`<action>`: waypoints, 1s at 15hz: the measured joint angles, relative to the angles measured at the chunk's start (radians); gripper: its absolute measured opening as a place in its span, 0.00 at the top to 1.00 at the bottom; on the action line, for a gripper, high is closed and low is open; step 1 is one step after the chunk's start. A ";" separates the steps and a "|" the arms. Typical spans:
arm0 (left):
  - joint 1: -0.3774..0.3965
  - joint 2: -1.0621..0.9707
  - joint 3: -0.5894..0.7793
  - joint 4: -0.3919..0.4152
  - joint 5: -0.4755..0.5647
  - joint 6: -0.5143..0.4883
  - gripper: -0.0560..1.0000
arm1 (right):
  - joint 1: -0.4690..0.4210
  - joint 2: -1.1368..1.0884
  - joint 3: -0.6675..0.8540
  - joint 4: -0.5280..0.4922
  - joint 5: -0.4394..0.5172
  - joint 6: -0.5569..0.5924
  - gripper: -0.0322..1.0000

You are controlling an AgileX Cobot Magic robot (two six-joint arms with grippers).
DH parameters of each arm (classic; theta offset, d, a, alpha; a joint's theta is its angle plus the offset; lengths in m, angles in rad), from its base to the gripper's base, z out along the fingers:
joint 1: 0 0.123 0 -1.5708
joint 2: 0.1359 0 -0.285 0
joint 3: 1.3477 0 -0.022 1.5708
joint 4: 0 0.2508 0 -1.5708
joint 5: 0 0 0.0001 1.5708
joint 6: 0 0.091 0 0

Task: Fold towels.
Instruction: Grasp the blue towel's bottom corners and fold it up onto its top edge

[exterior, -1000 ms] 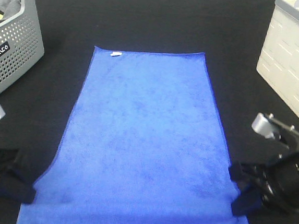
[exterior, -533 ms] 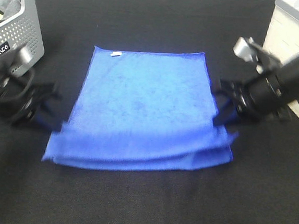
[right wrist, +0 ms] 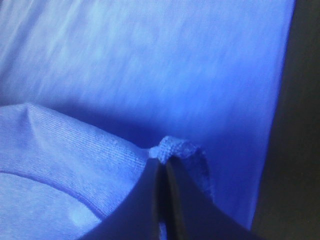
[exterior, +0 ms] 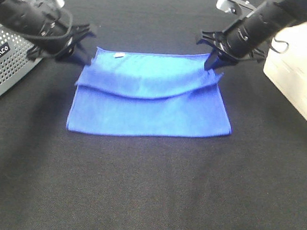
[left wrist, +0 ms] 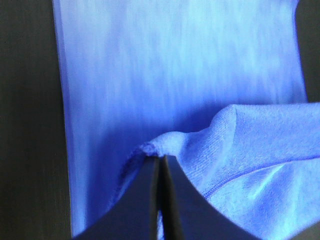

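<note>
Exterior high view shows the blue towel (exterior: 148, 112) lying in the middle of the black desk (exterior: 146, 200). The towel is folded over on itself. The near part lies flat. The top layer is lifted up at the far edge, and it sags in the middle between the two arms. The left fingers (exterior: 86, 59) hold the far left corner of that top layer. The right fingers (exterior: 212, 63) hold the far right corner. A small white tag (exterior: 119, 55) sits on the far edge of the bottom layer, near the left fingers. A grey basket (exterior: 7, 64) with lots of holes stands on the left side, apart from the towel. A white box (exterior: 299, 74) stands on the right side.

Left wrist view shows the left fingers (left wrist: 152, 172) squeezed tight together, with a little bunch of towel pinched at their tips. More towel lies flat below them.

Right wrist view shows the right fingers (right wrist: 154, 176) squeezed tight together too, and they pinch a small bit of the towel's edge.
</note>
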 joint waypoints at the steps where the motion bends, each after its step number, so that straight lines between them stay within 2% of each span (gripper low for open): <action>1: 0.000 0.063 -0.094 0.000 -0.034 -0.001 0.95 | -0.002 0.049 -0.075 -0.024 0.003 0.021 0.97; 2: 0.000 0.099 -0.156 0.001 -0.061 -0.002 0.95 | -0.018 0.118 -0.185 -0.031 0.004 0.039 0.97; 6: 0.000 0.271 -0.390 0.001 -0.121 -0.003 0.95 | -0.052 0.272 -0.387 -0.042 -0.012 0.034 0.97; 9: 0.000 0.393 -0.532 0.000 -0.133 -0.003 0.95 | -0.051 0.353 -0.443 -0.042 -0.115 0.018 0.97; 11: 0.000 0.407 -0.545 0.000 -0.134 -0.003 0.95 | -0.051 0.360 -0.443 -0.042 -0.133 0.013 0.95; 12: -0.001 0.413 -0.549 0.000 -0.135 -0.003 0.92 | -0.051 0.364 -0.443 -0.042 -0.137 0.000 0.85; 13: -0.001 0.414 -0.549 0.000 -0.138 -0.003 0.83 | -0.051 0.364 -0.443 -0.042 -0.142 -0.004 0.70; 14: -0.001 0.414 -0.551 0.000 -0.141 -0.003 0.70 | -0.051 0.364 -0.443 -0.042 -0.145 -0.004 0.51; 15: -0.001 0.414 -0.552 -0.001 -0.146 -0.003 0.51 | -0.051 0.364 -0.443 -0.042 -0.138 -0.004 0.34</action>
